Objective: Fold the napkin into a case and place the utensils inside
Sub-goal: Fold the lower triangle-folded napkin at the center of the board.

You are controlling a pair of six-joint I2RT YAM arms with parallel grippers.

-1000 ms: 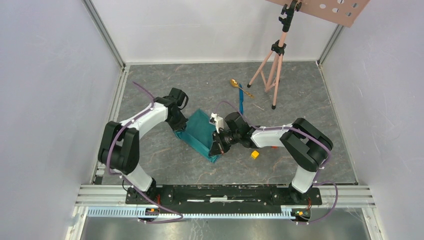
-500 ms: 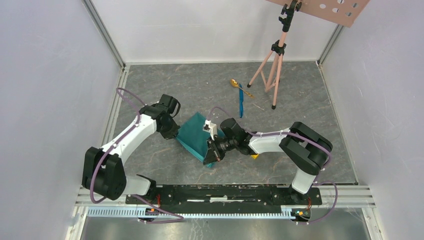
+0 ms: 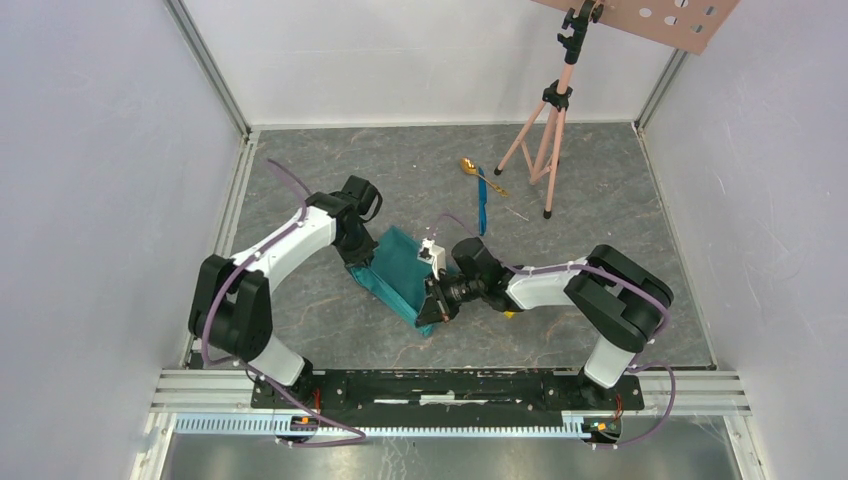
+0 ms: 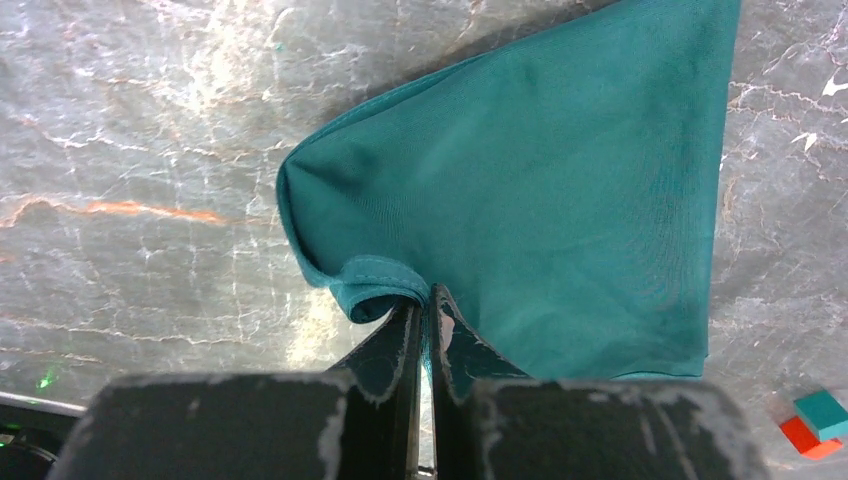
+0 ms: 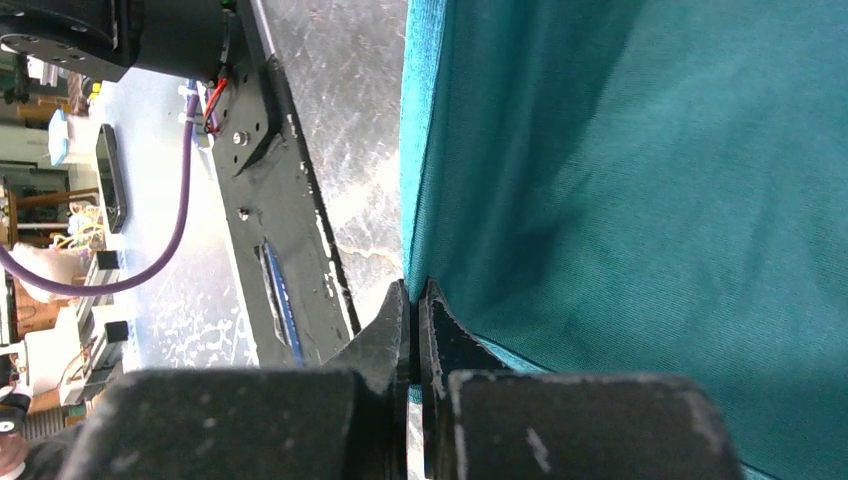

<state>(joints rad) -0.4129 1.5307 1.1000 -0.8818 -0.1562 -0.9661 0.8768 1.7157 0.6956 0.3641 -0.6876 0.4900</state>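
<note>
The teal-green napkin [image 3: 400, 272] is folded and stretched between my two grippers in the middle of the table. My left gripper [image 3: 358, 262] is shut on its left corner, where the hem curls over beside the jaws in the left wrist view: gripper [image 4: 428, 295], napkin [image 4: 540, 170]. My right gripper [image 3: 432, 306] is shut on the near corner, and in the right wrist view the gripper [image 5: 415, 290] pinches the edge of the napkin [image 5: 640, 200]. The utensils lie farther back: the gold spoon [image 3: 468, 166] and the blue knife [image 3: 482, 205], apart from both grippers.
A pink tripod [image 3: 545, 130] stands at the back right, close to the utensils. A yellow cube [image 3: 510, 313] peeks out under the right forearm. A teal cube [image 4: 820, 410] and a red cube [image 4: 803, 438] lie beside the napkin. The arms' base rail [image 5: 270, 200] is near.
Both grippers swung the napkin toward the front left, then brought it back toward the middle. Both grips on the cloth held throughout.
</note>
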